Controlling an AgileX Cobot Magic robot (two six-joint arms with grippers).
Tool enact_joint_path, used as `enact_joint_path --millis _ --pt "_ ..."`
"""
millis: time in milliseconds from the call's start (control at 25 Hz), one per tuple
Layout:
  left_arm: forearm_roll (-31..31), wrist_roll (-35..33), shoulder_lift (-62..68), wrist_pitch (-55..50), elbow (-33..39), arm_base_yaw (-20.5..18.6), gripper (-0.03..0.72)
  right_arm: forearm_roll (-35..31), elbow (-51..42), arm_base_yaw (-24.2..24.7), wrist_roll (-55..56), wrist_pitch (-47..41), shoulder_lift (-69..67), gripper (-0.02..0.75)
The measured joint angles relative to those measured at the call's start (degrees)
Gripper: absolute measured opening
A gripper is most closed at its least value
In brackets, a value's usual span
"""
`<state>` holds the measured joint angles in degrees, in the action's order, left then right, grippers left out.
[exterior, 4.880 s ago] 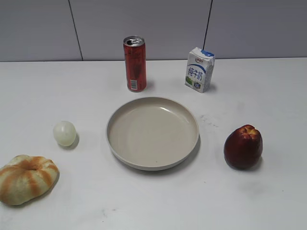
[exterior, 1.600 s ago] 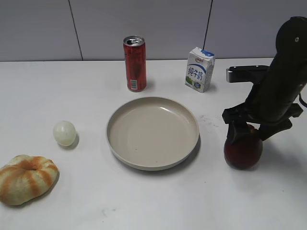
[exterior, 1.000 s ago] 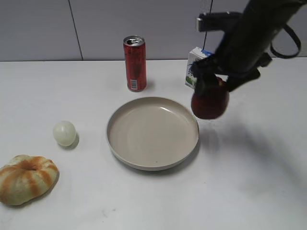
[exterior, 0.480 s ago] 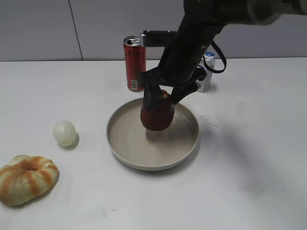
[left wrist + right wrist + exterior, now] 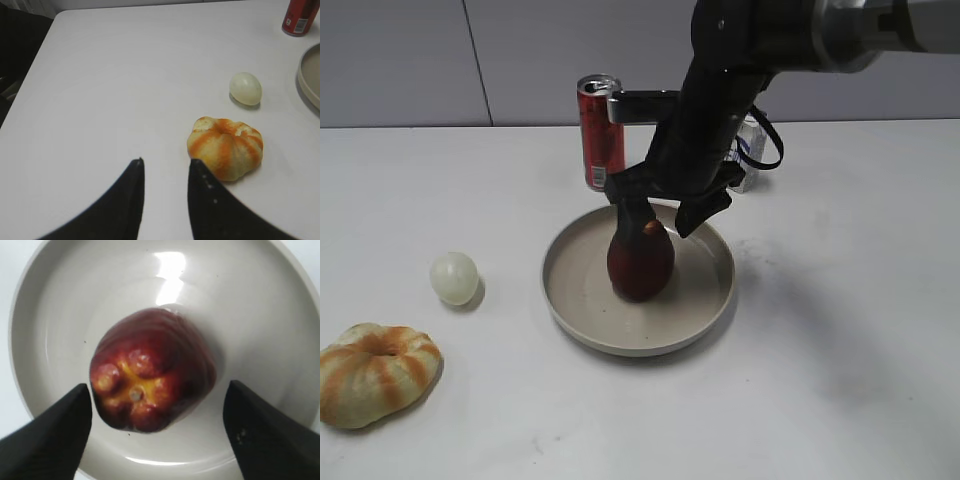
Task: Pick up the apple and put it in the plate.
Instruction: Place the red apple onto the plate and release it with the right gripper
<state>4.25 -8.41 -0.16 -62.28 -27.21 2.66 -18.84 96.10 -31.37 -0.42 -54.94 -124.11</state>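
The dark red apple (image 5: 640,262) stands upright in the middle of the beige plate (image 5: 570,310). My right gripper (image 5: 658,208) hangs over the apple's top, open, with a finger on each side. In the right wrist view the apple (image 5: 150,370) shows its yellow crown, and there is a gap between it and each finger of the right gripper (image 5: 157,386), with the plate (image 5: 260,315) all around. My left gripper (image 5: 166,161) is open and empty over bare table, just left of the bread. It does not show in the exterior view.
A red can (image 5: 601,130) stands behind the plate. A milk carton (image 5: 750,150) is mostly hidden behind my right arm. A pale ball (image 5: 454,277) and striped bread (image 5: 375,372) lie at the left. The left wrist view shows the bread (image 5: 226,147) and ball (image 5: 245,88).
My right gripper took the apple from the table at the right, carried it left over the plate and lowered it. The apple now stands in the plate and the fingers have opened.
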Motion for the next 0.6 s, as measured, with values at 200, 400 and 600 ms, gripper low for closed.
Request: enact_joint_path --millis 200,400,600 --pt "0.0 0.0 0.0 0.0 0.0 0.0 0.236 1.01 4.14 0.0 0.0 -5.76 0.16 0.619" --pt "0.0 0.0 0.0 0.0 0.0 0.0 0.236 8.24 13.19 0.86 0.42 -13.43 0.74 0.618" --pt "0.0 0.0 0.0 0.0 0.0 0.0 0.236 18.54 15.14 5.12 3.14 -14.0 2.65 0.599"
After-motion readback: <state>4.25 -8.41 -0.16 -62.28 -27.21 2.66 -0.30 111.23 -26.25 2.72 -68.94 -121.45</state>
